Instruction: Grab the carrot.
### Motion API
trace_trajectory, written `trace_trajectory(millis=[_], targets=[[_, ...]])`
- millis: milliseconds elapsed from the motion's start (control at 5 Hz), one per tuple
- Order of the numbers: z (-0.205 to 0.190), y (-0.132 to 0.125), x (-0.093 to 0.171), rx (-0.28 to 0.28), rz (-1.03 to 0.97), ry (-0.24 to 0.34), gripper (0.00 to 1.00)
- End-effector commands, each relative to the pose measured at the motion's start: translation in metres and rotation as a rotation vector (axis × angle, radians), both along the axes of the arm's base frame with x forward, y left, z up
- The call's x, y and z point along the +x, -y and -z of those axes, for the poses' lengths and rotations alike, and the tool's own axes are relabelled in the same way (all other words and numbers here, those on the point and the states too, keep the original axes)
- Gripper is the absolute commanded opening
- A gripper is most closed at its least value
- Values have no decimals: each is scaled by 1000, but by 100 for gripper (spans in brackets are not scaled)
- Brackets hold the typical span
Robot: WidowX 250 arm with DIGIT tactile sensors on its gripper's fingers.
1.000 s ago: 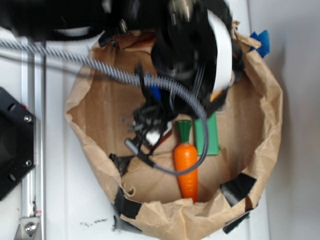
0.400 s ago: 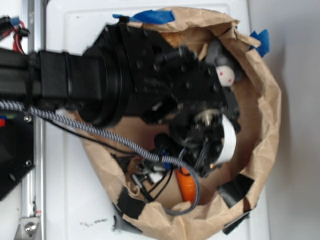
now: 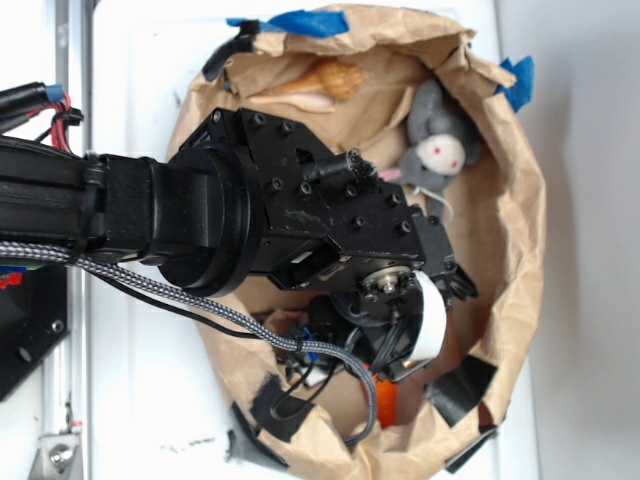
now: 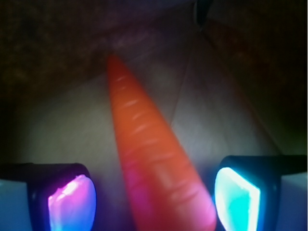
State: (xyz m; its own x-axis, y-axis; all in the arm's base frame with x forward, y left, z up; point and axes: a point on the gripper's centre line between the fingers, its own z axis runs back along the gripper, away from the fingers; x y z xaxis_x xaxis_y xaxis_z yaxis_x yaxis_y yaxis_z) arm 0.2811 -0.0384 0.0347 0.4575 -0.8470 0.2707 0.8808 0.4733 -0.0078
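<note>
Gripper [image 4: 154, 197], fingers spread either side of the carrot [image 4: 149, 163]: closing off-centre could squirt the glossy, tapered body sideways.

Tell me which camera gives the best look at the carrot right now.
The wrist view: the carrot fills the frame, lying between the open gripper fingers. In the exterior view only a small orange bit shows beneath the arm.

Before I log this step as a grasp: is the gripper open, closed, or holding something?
Gripper: open, one finger on each side of the carrot, not yet closed on it.
</note>
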Motion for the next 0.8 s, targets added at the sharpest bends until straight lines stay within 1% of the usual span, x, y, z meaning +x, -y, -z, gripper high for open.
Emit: trace_trajectory(millis=[0,200,600], targets=[[-2,4,-8,12,-6,14,0],[-16,-6,-2,-18,-53,26,0],[-69,-35,-3,-61,-268,104,0]])
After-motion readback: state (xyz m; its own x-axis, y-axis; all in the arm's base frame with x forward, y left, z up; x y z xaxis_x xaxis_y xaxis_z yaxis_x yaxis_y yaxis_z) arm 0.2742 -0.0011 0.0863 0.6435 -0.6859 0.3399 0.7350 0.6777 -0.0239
